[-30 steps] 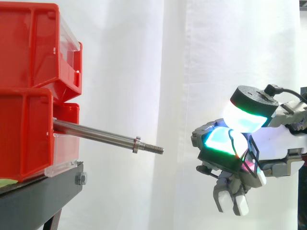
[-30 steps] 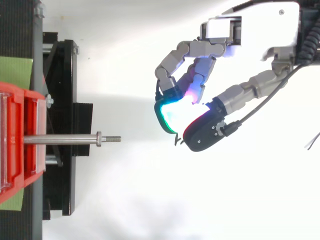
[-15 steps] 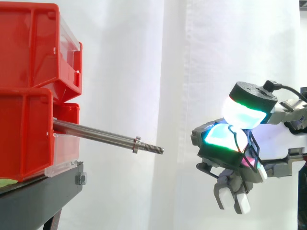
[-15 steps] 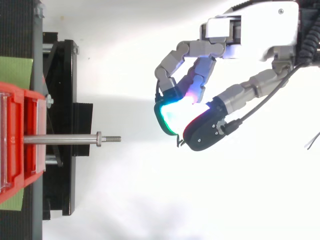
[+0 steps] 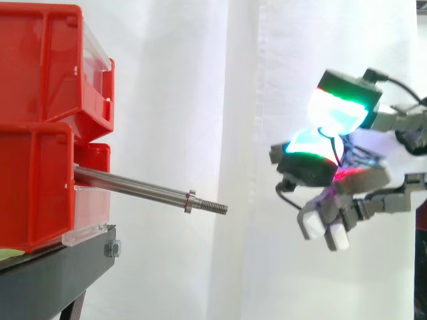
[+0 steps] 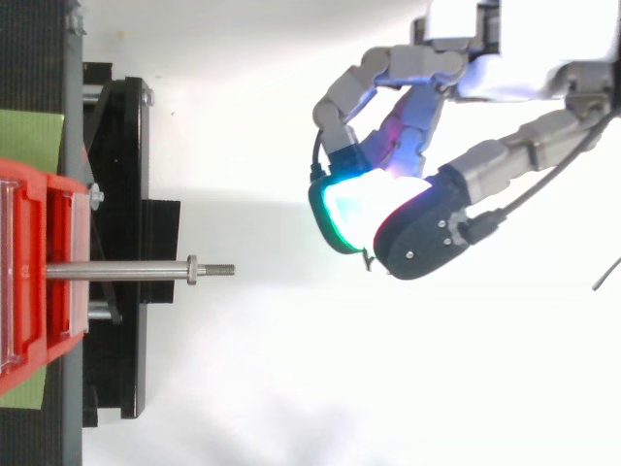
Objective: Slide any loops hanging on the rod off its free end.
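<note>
Plainly, we see two tiers of red bins (image 5: 40, 67) on one black stand (image 5: 60, 270), one steel rod (image 5: 133, 188) jutting past the stand's edge. Well apart beyond its free end, the one hand (image 6: 432, 238), fingers curled, pinches one thin dark loop (image 5: 285, 199) between two glowing pads (image 5: 337, 110).

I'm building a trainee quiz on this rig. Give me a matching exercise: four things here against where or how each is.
1 rod
2 red bins
3 hand
4 black stand

A beneath, carrying the bins
B stacked at the left
C juts out bare, nothing hanging on it
D in the air, apart from the rod's threaded tip

Pairs: 1-C, 2-B, 3-D, 4-A
</note>
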`<move>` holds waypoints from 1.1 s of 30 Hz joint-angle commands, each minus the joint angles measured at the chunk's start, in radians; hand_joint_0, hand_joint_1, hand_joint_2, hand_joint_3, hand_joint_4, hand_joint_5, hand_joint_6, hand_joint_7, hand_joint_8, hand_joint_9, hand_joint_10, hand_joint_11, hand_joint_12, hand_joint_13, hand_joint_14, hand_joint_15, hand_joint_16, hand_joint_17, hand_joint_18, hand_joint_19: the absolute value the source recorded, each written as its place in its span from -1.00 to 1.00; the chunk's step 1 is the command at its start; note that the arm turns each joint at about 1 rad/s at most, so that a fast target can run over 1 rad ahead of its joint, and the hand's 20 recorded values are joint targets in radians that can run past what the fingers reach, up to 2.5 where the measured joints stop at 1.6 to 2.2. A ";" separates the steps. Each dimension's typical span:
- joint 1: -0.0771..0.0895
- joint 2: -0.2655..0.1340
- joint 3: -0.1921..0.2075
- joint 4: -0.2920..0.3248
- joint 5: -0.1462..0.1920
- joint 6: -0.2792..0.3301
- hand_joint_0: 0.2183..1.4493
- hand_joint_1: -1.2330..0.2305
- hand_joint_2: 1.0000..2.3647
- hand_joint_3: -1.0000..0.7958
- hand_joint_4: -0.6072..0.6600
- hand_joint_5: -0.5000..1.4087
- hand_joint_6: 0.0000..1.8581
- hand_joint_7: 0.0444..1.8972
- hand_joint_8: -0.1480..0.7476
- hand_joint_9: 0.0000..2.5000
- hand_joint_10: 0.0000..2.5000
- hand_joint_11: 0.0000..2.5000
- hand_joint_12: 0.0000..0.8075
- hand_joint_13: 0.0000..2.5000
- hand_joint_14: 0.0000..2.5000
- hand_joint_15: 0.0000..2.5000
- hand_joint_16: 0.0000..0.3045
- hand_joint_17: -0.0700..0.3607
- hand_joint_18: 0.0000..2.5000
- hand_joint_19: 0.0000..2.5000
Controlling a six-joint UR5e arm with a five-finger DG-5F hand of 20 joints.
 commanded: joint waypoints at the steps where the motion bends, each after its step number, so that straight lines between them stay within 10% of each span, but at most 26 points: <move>1: 0.000 0.023 -0.001 -0.035 0.006 -0.080 -0.34 -0.35 -0.98 0.00 0.05 -0.61 -0.01 0.26 0.14 0.08 -0.99 -0.13 0.04 -0.30 -0.99 -0.70 -0.64 -0.09 -0.34 -0.63; 11: 0.006 0.021 -0.004 -0.058 0.044 -0.090 -0.34 -0.33 -0.97 -0.02 0.05 -0.62 -0.01 0.24 0.11 0.00 -0.99 -0.11 -0.01 0.04 -0.98 -0.40 -0.64 -0.11 -0.30 -0.59; 33: 0.018 0.020 -0.007 -0.026 0.061 -0.097 -0.34 -0.34 -0.97 -0.01 0.03 -0.62 -0.01 0.25 0.09 -0.17 -0.99 -0.41 0.03 -0.21 -0.99 -0.60 -0.66 -0.13 -0.31 -0.61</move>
